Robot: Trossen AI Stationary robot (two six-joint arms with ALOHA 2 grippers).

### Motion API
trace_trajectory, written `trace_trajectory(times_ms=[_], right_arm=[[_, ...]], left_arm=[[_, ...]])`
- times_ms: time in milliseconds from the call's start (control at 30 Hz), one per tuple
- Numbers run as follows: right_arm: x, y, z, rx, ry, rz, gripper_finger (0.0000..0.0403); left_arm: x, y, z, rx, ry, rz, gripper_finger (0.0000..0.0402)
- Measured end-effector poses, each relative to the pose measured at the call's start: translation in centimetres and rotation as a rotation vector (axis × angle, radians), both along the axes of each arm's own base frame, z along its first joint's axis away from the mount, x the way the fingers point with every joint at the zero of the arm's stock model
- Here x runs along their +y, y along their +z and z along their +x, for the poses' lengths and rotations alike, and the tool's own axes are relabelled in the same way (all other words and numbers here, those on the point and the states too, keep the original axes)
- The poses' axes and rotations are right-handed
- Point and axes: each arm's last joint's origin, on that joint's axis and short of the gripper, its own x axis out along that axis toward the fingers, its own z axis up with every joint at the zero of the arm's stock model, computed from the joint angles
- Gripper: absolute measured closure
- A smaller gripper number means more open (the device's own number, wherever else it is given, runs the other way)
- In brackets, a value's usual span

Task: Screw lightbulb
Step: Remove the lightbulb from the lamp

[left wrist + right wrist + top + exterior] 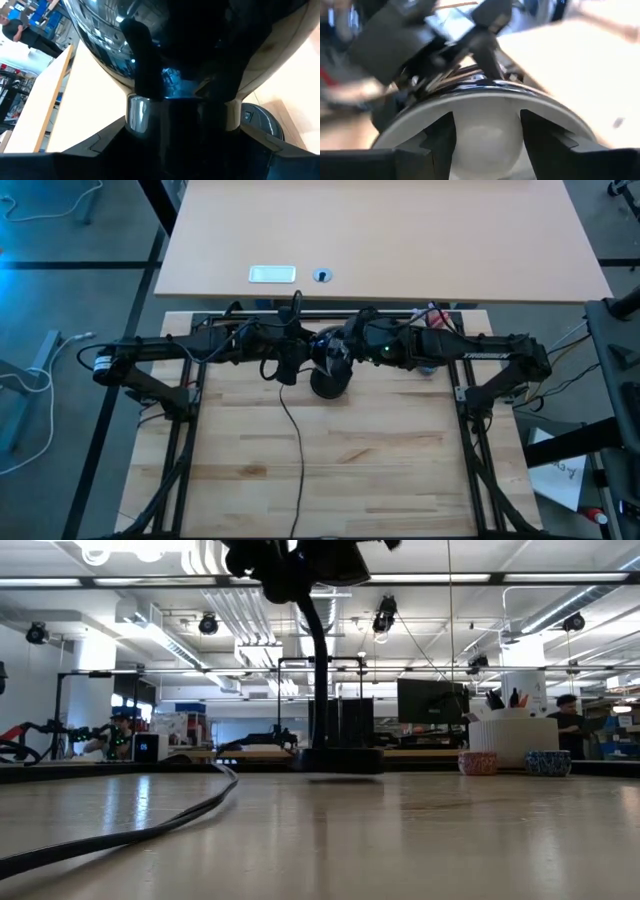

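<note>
A black desk lamp (330,380) stands on its round base (335,760) at the middle of the table's far part. Its shade (165,30) is high up, and the silvery rim (485,95) shows in the right wrist view. The white lightbulb (485,145) sits inside the shade's opening. My left gripper (300,358) comes from the table's left and is shut on the lamp's head behind the shade. My right gripper (342,350) comes from the right and is partly open around the lightbulb. My left gripper holds the lamp head's dark neck (180,120), just behind the shade and beside a chrome collar (137,112), between its two fingers. It comes roughly level from the table's left. The lamp stands on its base. My right gripper has the lightbulb's white globe (485,135) between its two fingers (440,140), one on each side. It reaches into the shade's open mouth from the table's right side. The bulb sits inside the shade's silvery rim, clear of the table.
The lamp's black cord (295,450) runs from the base toward the table's near edge and shows in the low view (150,825). A pink cup (478,762) and a blue cup (547,762) lie at the far right. The near half of the wooden table (380,470) holds only the cord.
</note>
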Motion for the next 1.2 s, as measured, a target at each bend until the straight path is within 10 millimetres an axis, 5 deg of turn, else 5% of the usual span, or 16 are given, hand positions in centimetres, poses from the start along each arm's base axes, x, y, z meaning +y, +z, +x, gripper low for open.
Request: trace_trajectory(times_ms=[367,600,1000,1200], right_arm=[[0.7,0.1,-0.1,0.514,0.501,-1.173,0.0203],[0.9,-0.9,0.0,0.825,0.681,-1.597,0.0189],[3.8,-1.5,-0.3,0.812,0.612,-1.466,0.0096],[5.2,-0.5,-1.4,0.573,0.389,-1.041,0.0081]], left_arm=[[0.0,0.2,0.0,-0.020,0.013,-0.014,0.0150],[0.1,0.1,0.1,-0.023,0.030,-0.023,0.0150],[0.2,0.4,0.1,-0.052,0.061,-0.005,0.0150],[0.2,0.4,0.1,-0.047,0.056,0.004,0.0150]])
